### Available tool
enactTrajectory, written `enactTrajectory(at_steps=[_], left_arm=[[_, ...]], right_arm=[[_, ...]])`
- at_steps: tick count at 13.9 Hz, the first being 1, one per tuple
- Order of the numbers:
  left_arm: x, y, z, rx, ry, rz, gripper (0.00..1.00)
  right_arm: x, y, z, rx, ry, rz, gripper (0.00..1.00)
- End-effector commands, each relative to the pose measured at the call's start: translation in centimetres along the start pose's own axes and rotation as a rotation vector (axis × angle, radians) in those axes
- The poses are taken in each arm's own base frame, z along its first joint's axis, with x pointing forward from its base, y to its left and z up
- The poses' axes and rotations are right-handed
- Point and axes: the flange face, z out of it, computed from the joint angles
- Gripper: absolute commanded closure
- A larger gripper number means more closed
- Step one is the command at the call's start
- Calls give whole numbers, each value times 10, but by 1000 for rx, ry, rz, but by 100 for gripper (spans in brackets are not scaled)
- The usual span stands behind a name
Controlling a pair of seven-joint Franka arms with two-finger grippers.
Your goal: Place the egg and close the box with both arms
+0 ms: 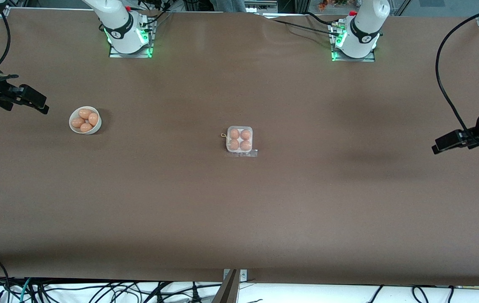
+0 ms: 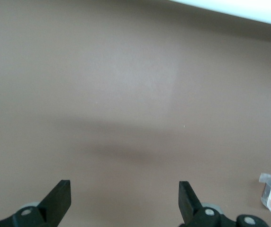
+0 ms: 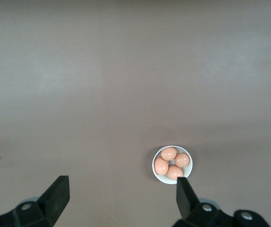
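While the right arm waits and the left arm moves at opposite ends of the surface [image 1: 264,210], I see the box [image 1: 239,140] mid-surface, all four cups filled. I judge it light, flimsy and fragile, best pressed at its lid edges. Left claw [image 2: 124,201] and right claw [image 3: 121,196] gape wide, empty.

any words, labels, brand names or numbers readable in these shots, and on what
No readable text in any view.
Right arm's base: a small mark on its black band, too small to read.
Left arm's base: the same kind of mark, also unreadable.
Box and bowl: no labels visible.
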Motion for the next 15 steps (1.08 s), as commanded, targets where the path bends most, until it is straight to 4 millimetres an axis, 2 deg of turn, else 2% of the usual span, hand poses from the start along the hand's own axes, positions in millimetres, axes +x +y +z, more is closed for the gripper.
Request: enactTrajectory(at_steps=[1, 4, 6, 11, 13, 15], left_arm=[[-21, -2, 15, 96, 26, 60, 0], [-24, -3, 20, 121, 27, 69, 0], [-24, -13, 27, 119, 34, 60, 0], [-27, -11, 38, 101, 30, 58, 0], [-29, -19, 30, 16, 31, 18, 0], [-31, -20, 25, 7, 30, 14, 0]], right_arm=[[-1, 1, -4, 4, 1, -15, 0], [-1, 1, -4, 4, -1, -15, 0], [-2, 1, -5, 4, 1, -15, 0], [-1, 1, -4, 4, -1, -15, 0], [-1, 2, -4, 3, -1, -14, 0], [-1, 3, -4, 3, -1, -12, 0]])
